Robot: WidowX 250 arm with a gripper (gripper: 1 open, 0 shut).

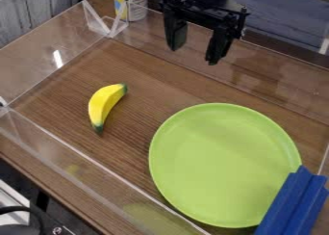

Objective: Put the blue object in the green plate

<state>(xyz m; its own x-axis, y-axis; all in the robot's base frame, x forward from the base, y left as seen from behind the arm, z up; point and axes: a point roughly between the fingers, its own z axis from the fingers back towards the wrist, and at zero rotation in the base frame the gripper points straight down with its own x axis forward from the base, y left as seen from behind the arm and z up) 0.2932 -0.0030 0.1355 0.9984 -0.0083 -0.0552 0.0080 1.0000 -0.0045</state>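
Your gripper point(195, 48) hangs with jaws open and empty beyond the green plate point(226, 162), the blue object point(295, 204) touching that plate's near-right rim.

A lab-style robot test bench: a brown wood-grain tabletop point(154, 80) fenced by clear acrylic walls point(58, 46), holding toy props.

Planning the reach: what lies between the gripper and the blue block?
The green plate lies between the gripper and the blue block, per the camera view.
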